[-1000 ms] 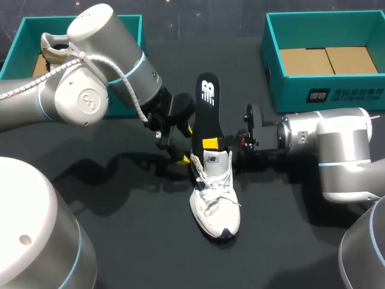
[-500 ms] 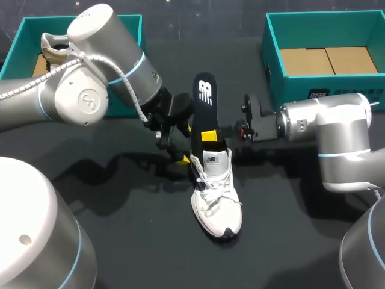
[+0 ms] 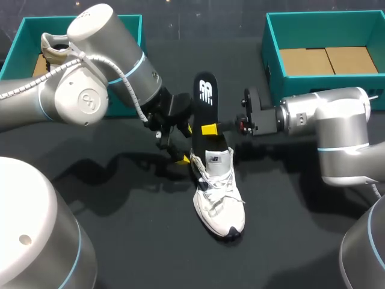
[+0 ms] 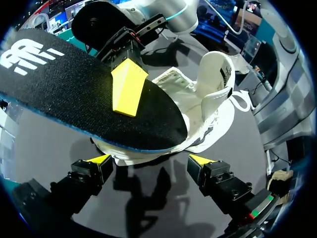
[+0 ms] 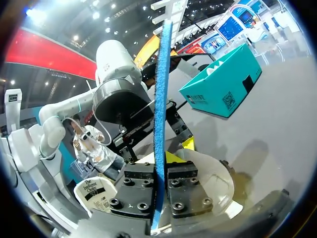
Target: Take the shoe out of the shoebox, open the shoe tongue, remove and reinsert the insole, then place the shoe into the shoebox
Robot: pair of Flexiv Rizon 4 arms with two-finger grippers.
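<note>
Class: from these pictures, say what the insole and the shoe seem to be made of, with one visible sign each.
Insole: probably foam under matt black fabric, judging by the grainy top and the blue edge. Shoe: seemingly white textile, matt, soft-looking, with cord laces.

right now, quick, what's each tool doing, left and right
Left tool: open, holding nothing; the shoe sits just ahead of it.
Right tool: closed on the insole.
</note>
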